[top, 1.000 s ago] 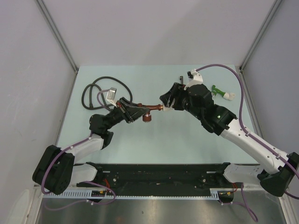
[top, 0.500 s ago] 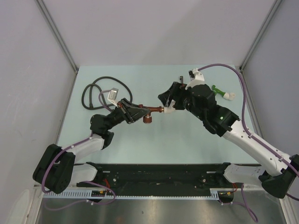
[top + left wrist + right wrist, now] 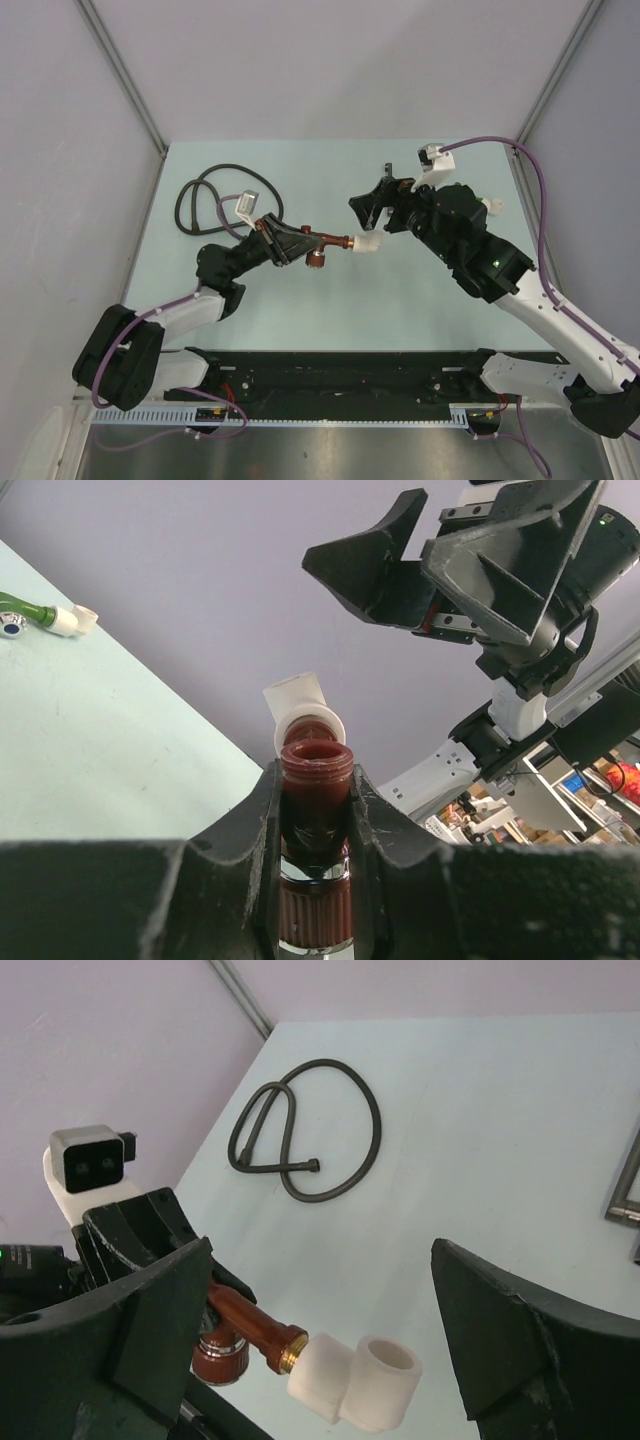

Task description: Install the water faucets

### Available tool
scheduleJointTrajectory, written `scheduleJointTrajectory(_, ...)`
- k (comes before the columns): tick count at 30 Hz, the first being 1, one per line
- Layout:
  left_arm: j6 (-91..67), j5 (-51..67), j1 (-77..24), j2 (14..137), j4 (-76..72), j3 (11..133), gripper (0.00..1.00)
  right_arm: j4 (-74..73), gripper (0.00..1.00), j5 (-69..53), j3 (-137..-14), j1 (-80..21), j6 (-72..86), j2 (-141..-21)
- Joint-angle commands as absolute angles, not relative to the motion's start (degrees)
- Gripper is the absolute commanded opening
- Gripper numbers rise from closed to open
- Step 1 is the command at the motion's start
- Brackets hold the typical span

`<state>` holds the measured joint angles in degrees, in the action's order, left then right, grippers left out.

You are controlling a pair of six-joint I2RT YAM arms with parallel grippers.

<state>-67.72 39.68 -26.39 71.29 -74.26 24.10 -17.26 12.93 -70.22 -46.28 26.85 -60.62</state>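
My left gripper (image 3: 296, 242) is shut on the reddish-brown faucet (image 3: 325, 241) and holds it above the table, its white elbow fitting (image 3: 367, 243) pointing right. In the left wrist view the fingers (image 3: 262, 820) clamp the faucet's body (image 3: 315, 770), with the elbow (image 3: 300, 705) beyond. My right gripper (image 3: 375, 208) is open, just beyond the elbow and not touching it. In the right wrist view the elbow (image 3: 360, 1380) hangs between the spread fingers (image 3: 120, 1320). The green faucet (image 3: 30, 613) lies on the table far right, mostly hidden behind my right arm in the top view.
A coiled black hose (image 3: 215, 195) lies at the table's back left, also in the right wrist view (image 3: 310, 1130). A small metal part (image 3: 625, 1185) lies near the back middle. The table (image 3: 330, 300) is pale green, with grey walls on three sides.
My right gripper has let go of the white elbow, opened, and pulled back away from it. The right arm now covers most of the green faucet. The left gripper still holds the reddish-brown faucet.
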Motion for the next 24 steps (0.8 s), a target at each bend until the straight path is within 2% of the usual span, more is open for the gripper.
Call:
scheduleJointTrajectory(1, -70.3, 39.0, -26.8, 71.7, -99.0, 24.3, 0.00, -15.0, 0.90, 9.3, -70.6, -46.8, 12.6, -57.4)
scheduleJointTrajectory(4, -71.6, 39.0, -26.8, 72.4, -99.1, 24.5, 0.00, -14.4, 0.86, 5.1, -67.7, -48.2, 5.1, -54.2)
scheduleJointTrajectory(11, -73.8, 38.8, -26.5, 72.6, -99.0, 24.7, 0.00, -16.0, 0.85, 4.9, -59.2, -52.9, -13.2, -47.0)
scheduleJointTrajectory(24, -82.4, 38.2, -22.2, 71.5, -99.0, 25.6, 0.00, -11.4, 0.88, 6.0, -52.1, -58.6, -20.9, -44.5)
